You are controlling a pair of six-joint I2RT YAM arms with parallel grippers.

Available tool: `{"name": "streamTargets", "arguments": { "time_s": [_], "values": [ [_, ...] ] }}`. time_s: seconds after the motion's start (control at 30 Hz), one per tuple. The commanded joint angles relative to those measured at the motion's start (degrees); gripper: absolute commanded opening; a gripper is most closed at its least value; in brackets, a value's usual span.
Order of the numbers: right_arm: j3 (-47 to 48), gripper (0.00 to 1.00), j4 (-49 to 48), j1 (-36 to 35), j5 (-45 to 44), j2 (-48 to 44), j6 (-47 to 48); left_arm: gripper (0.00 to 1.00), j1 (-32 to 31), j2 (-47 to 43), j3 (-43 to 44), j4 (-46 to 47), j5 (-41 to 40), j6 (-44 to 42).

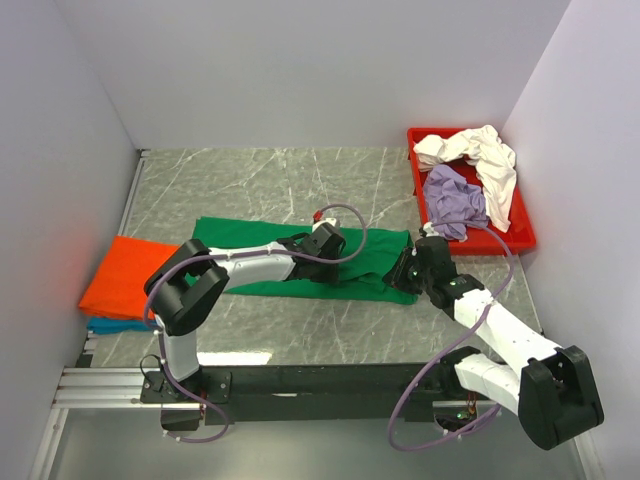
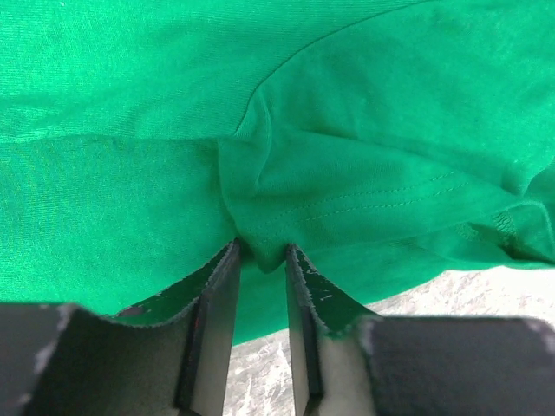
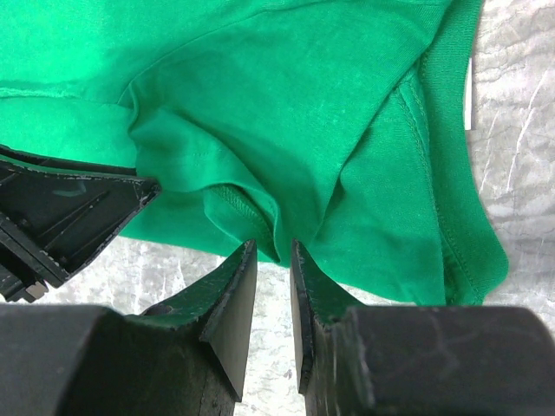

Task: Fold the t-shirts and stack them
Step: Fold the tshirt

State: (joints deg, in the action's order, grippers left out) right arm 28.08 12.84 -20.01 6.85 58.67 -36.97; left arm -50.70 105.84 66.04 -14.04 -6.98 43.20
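Observation:
A bright green t-shirt [image 1: 250,240] lies flat in a long band across the middle of the table. My left gripper [image 1: 335,272] is at its near edge, part open and closing on a small fold of the green cloth [image 2: 347,173], which is not yet pinched at the left fingertips' midpoint [image 2: 260,254]. My right gripper [image 1: 405,272] is at the shirt's right near corner, part open at a hem fold of the green cloth [image 3: 286,113], with its tips [image 3: 272,254] a little way above the table. An orange t-shirt [image 1: 125,275] lies folded on a teal one [image 1: 108,325] at the left.
A red tray [image 1: 522,238] at the back right holds a crumpled cream-white t-shirt [image 1: 480,155] and a lavender one [image 1: 455,200]. White walls close in on both sides. The left gripper's body [image 3: 61,217] shows close beside the right gripper.

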Motion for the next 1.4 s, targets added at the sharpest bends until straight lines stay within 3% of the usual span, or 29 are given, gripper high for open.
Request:
{"name": "streamTargets", "arguments": {
  "time_s": [0.0, 0.2, 0.43, 0.93, 1.03, 1.2, 1.37],
  "values": [
    [1.28, 0.30, -2.12, -0.29, -0.70, -0.23, 0.67, 0.32, 0.07, -0.28, 2.07, 1.47, -0.14, 0.83],
    [1.02, 0.30, -2.29, -0.29, -0.70, -0.14, 0.67, 0.15, 0.16, 0.07, 3.04, -0.11, -1.01, 1.80],
    [0.66, 0.29, -2.73, -0.38, -0.87, 0.04, 0.59, 0.05, 1.04, -1.77, 2.95, -1.51, -1.80, 2.41],
    [0.49, 0.29, -3.61, -0.38, -0.70, 1.79, 0.32, 0.02, 3.67, -5.82, -1.44, -1.43, -0.93, 2.06],
    [0.93, 0.29, -3.61, -0.29, -0.87, 2.41, 0.23, 0.07, 3.68, -6.70, -2.05, -1.60, -0.40, 1.80],
    [5.22, 0.33, -1.51, -2.83, -5.08, 4.34, 0.23, 0.35, 5.07, -12.75, -4.42, -3.80, -3.47, 2.24],
    [11.29, 0.38, -0.36, -7.32, -9.57, 11.36, -0.29, 0.38, 11.22, -14.44, -3.12, -5.55, -2.61, 3.20]
  ]
}}
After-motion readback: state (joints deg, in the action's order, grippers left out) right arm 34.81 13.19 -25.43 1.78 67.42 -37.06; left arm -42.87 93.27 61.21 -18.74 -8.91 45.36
